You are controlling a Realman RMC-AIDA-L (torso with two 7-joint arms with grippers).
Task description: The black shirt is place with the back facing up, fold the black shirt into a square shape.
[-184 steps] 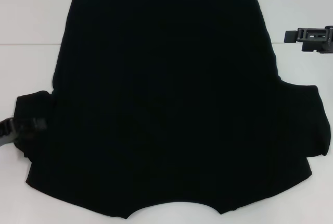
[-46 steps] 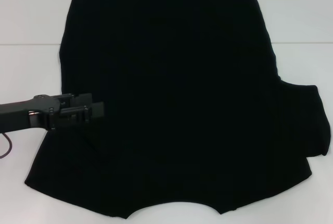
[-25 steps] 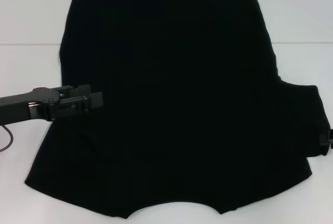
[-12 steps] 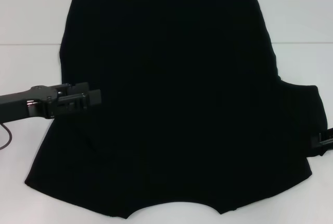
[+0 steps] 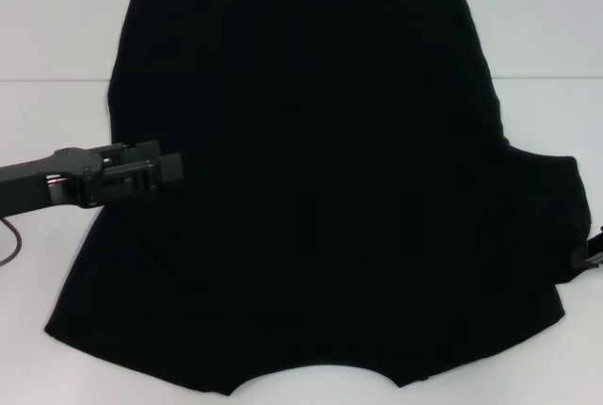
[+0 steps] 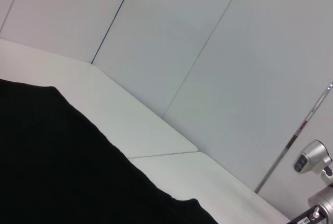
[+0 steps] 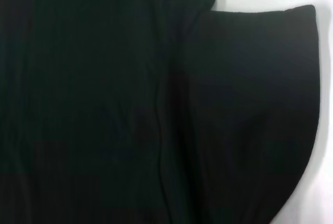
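Note:
The black shirt [image 5: 311, 179] lies flat on the white table [image 5: 57, 28], plain side up, hem at the far side and neckline toward me. Its left sleeve is folded in onto the body, so that edge runs straight. The right sleeve [image 5: 556, 226] still sticks out sideways. My left gripper [image 5: 174, 168] reaches in from the left, over the shirt's left edge at mid-height. Only a sliver of my right gripper [image 5: 586, 256] shows at the right border, beside the right sleeve's outer edge. The right wrist view looks down on that sleeve [image 7: 260, 104] and the shirt body [image 7: 93, 104].
Bare white table surrounds the shirt on the left, right and far sides. In the left wrist view, the shirt edge [image 6: 52, 166], pale wall panels [image 6: 208, 52] and a silver metal fitting [image 6: 315, 164] show.
The left sleeve has been folded in since the earliest frame. Over the last seconds my left gripper drifted farther from me along the shirt's left edge, and my right gripper arrived beside the right sleeve.

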